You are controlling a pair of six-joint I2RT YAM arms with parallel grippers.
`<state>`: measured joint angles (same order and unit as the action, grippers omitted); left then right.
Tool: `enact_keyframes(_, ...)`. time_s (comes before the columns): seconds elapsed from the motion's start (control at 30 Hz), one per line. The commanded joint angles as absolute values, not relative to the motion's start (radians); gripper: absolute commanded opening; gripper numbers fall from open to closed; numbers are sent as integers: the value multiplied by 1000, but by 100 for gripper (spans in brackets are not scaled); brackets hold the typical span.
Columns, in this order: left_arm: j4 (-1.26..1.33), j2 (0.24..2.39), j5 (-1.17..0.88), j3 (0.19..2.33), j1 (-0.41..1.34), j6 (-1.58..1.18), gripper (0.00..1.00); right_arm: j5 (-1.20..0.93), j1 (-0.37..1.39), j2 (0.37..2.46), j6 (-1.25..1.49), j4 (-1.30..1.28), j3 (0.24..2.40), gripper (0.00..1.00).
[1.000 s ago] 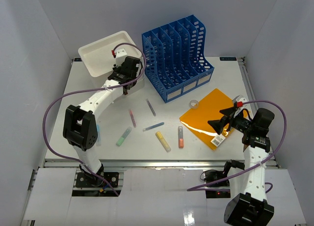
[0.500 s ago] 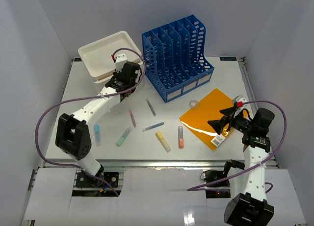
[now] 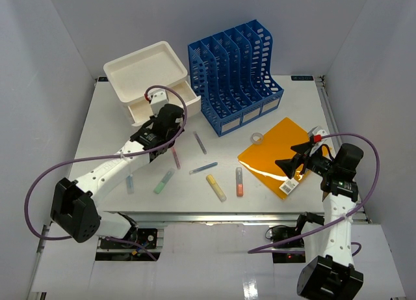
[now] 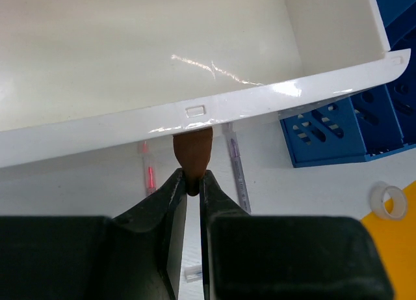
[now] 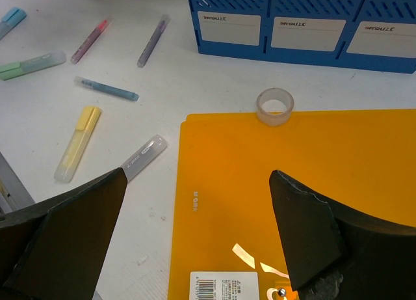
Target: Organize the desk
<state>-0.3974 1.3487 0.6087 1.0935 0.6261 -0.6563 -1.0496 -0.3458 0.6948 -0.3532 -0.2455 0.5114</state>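
The white desk (image 3: 104, 140) carries several loose pens and highlighters: a pink pen (image 3: 175, 157), a purple pen (image 3: 199, 142), a blue pen (image 3: 203, 167), a yellow highlighter (image 3: 216, 187), and others. At the back left stands a white drawer box (image 3: 143, 69) with its drawer (image 3: 153, 108) slid partly out. My left gripper (image 4: 193, 179) is shut on the drawer's brown pull tab (image 4: 193, 147), just below the drawer's front rim (image 4: 273, 99). The drawer's inside looks empty. My right gripper (image 5: 197, 176) hangs open above the orange folder (image 5: 292, 196), holding nothing.
A blue file rack (image 3: 234, 75) stands right of the drawer box. A clear tape roll (image 3: 258, 138) rests at the folder's far-left edge. An orange highlighter (image 3: 239, 181), a green one (image 3: 164, 181) and a blue one (image 3: 129, 180) lie toward the near edge.
My left gripper has drawn back toward the near edge with the brown tab pinched, and the drawer has slid out of the white box. The right arm has not moved.
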Motion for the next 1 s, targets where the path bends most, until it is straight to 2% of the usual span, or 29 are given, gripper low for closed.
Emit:
enact_keyframes(0.0,-390,1296,555,1071,632,-689,46,-1055,-348,732,-391,-277,536,96)
enact_keyframes(0.13,-371,1259,486,1062,631,-660,75,-983,-322,847,-425,-361,629,90)
enact_keyframes(0.23,-348,1201,385,1032,632,-608,88,-783,-195,940,-417,-393,716,90)
enact_keyframes(0.33,-314,1121,254,982,630,-548,97,-541,-45,1004,-353,-349,761,91)
enact_keyframes(0.4,-286,1057,184,945,630,-513,98,-415,54,1073,-303,-325,798,92)
enact_keyframes(0.53,-289,887,29,871,630,-473,98,-275,128,1237,-237,-303,889,95)
enact_keyframes(0.67,-338,725,-71,796,630,-485,98,-240,146,1386,-235,-273,963,99)
enact_keyframes(0.73,-368,635,-72,753,630,-509,98,-245,150,1443,-245,-257,983,92)
enact_keyframes(0.97,-463,383,-54,635,630,-635,98,-257,171,1590,-245,-176,1039,81)
